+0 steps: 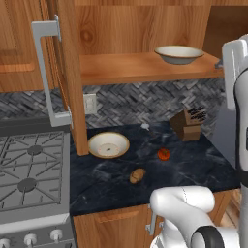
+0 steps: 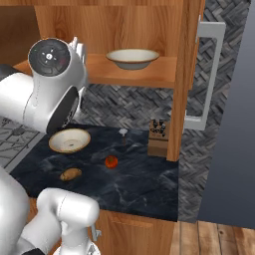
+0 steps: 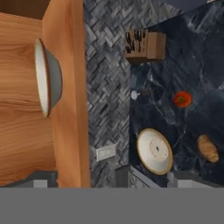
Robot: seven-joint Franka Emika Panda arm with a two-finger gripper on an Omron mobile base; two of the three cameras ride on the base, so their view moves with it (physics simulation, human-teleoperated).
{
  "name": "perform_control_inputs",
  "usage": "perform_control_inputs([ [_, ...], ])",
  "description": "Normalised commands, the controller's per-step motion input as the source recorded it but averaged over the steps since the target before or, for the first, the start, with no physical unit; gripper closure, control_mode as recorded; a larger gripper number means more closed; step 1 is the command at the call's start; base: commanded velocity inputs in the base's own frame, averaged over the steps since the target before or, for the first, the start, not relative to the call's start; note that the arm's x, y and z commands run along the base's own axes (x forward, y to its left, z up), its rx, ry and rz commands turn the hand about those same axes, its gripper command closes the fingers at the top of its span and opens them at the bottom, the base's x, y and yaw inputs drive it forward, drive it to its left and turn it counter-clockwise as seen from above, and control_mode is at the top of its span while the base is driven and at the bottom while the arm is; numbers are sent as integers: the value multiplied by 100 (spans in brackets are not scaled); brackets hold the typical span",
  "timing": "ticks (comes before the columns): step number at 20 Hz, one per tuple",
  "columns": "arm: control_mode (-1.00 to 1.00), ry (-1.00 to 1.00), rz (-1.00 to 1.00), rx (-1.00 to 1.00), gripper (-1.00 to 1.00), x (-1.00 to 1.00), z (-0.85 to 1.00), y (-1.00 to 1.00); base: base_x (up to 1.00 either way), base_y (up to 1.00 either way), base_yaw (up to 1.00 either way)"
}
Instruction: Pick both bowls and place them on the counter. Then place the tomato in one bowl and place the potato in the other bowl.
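Your bowl on the shelf [image 1: 178, 54], upper right of the left base view, is stiff, glazed and breakable: pinch its thin rim. The other bowl [image 1: 108, 145] sits mid-frame on the counter [image 1: 193, 162]. Tomato [image 1: 163, 154] and potato [image 1: 137, 176] are light, rollable. Fingers [image 3: 40, 183] stand wide apart, empty.

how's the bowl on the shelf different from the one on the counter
The shelf bowl stands up on the wooden shelf inside the cabinet; the counter bowl sits low on the dark counter beside the stove. The tomato and potato lie near the counter bowl, none by the shelf bowl. Both are upright, empty, cream inside with a tan rim, and look alike.
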Motion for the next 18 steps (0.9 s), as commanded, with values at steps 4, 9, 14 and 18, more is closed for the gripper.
perform_control_inputs([
  [4, -100, -2, 0, 4, -100, 38, 6, -5, 0, 0, 0],
  [9, -100, -5, 0, 0, -100, 45, 0, -17, 0, 0, 0],
  [14, -100, -1, 0, 2, -100, 54, 0, -16, 0, 0, 0],
  [18, -100, 0, 0, 0, -100, 61, 0, 0, 0, 0, 0],
])
